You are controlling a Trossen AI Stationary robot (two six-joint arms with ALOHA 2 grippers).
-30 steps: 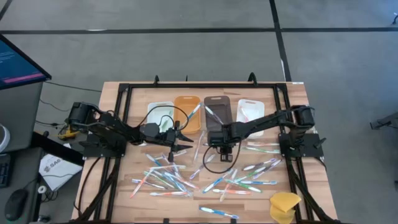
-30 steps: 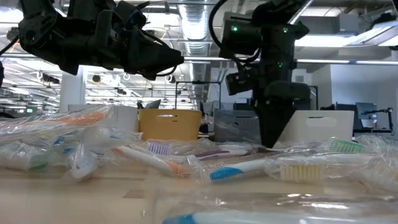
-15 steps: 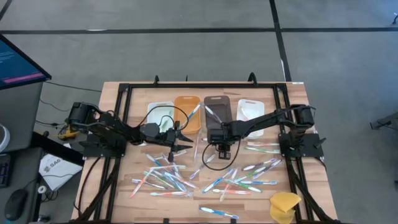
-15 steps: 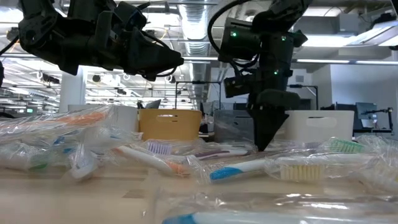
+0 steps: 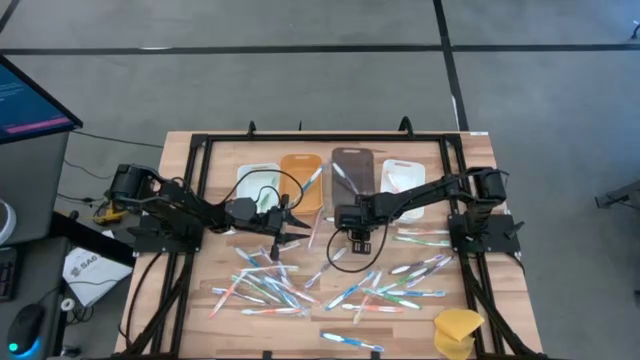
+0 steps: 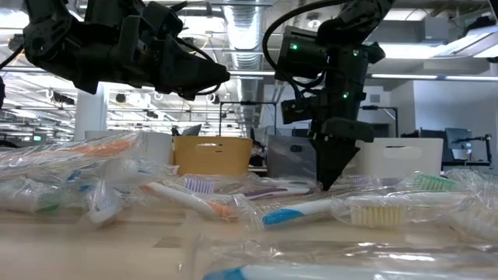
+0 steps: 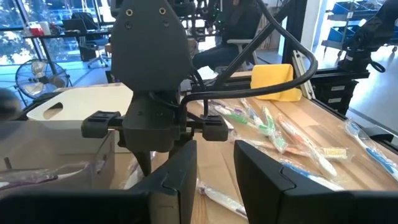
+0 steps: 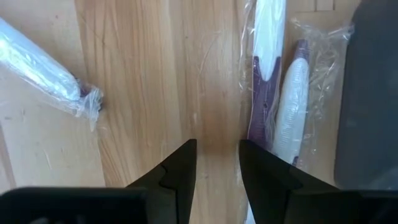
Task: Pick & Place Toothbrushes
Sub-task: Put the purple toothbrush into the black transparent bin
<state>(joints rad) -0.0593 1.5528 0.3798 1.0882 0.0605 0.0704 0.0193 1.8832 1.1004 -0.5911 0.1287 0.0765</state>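
Note:
Many wrapped toothbrushes (image 5: 320, 285) lie scattered flat on the wooden table, in front of four small bins: white (image 5: 257, 185), orange (image 5: 301, 178), dark (image 5: 351, 172) and white (image 5: 402, 178). One toothbrush (image 5: 312, 181) leans on the orange bin's rim, and another (image 5: 344, 181) lies in the dark bin. My right gripper (image 5: 357, 245) points down, open, its tips (image 6: 327, 180) just over bare wood beside a purple-and-white wrapped toothbrush (image 8: 268, 93). Left of it my left gripper (image 5: 303, 226) hangs level, open with nothing between its fingers (image 7: 216, 152), and points at the right gripper.
A yellow sponge-like lump (image 5: 457, 330) sits at the table's near right corner. A black frame (image 5: 200, 150) runs along the table's edges. Another wrapped toothbrush (image 8: 43, 65) lies on the other side of the right gripper. A monitor (image 5: 30, 100) stands off the table's left.
My right gripper has sunk a little toward the table and shifted slightly toward the table's left, still pointing down with its gap unchanged. Most of the toothbrushes lie as before.

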